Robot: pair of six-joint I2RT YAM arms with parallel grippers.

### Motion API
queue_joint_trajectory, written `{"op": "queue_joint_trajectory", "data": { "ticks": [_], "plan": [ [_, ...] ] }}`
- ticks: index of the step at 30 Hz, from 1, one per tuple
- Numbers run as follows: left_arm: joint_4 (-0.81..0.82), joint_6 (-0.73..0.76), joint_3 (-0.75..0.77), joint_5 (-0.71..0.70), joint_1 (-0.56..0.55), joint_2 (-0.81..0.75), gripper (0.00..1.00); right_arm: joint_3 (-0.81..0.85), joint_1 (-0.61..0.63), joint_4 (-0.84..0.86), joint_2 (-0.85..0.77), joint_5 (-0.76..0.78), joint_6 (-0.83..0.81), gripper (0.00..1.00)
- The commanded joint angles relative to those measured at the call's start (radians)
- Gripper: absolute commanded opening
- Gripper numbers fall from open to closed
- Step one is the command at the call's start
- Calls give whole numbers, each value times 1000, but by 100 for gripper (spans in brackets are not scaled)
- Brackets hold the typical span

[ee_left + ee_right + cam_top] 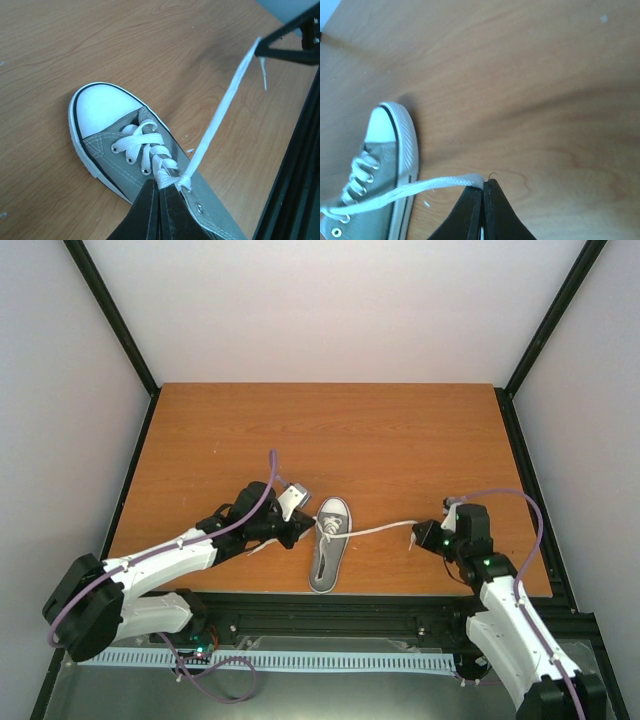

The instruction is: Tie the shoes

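Taut lace [375, 530] bars passage right of sneaker [330, 548]

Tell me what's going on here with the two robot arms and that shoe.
The arms are working on the laces of a grey sneaker lying on the wooden table. The right gripper is shut on the end of a white lace, which is drawn taut away from the shoe. The left gripper is shut on the other lace, just left of the shoe and above it. No bow is formed yet.

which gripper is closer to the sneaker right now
Left. The left gripper is just beside the sneaker, shut at its laces; the right gripper stands apart on its right, pinching the lace end.
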Motion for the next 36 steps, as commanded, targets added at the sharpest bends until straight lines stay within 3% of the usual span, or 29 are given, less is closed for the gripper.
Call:
{"op": "queue_joint_trajectory", "data": {
  "ticks": [1, 9, 18, 33, 34, 36],
  "plan": [
    [42, -22, 40, 56, -9, -8, 1, 122, -6, 120, 105, 25, -38, 3],
    [52, -44, 35, 91, -9, -17, 1, 362, 53, 228, 393, 33, -81, 3],
    [84, -64, 24, 98, -10, -2, 1, 599, 367, 354, 748, 65, -35, 3],
    [156, -95, 34, 125, -12, 55, 1, 688, 560, 468, 978, -120, 20, 3],
    [158, -97, 32, 127, -12, 57, 1, 679, 561, 466, 973, -110, 21, 4],
    [164, -103, 30, 132, -12, 61, 1, 671, 560, 423, 949, -41, 12, 19]
  ]
}}
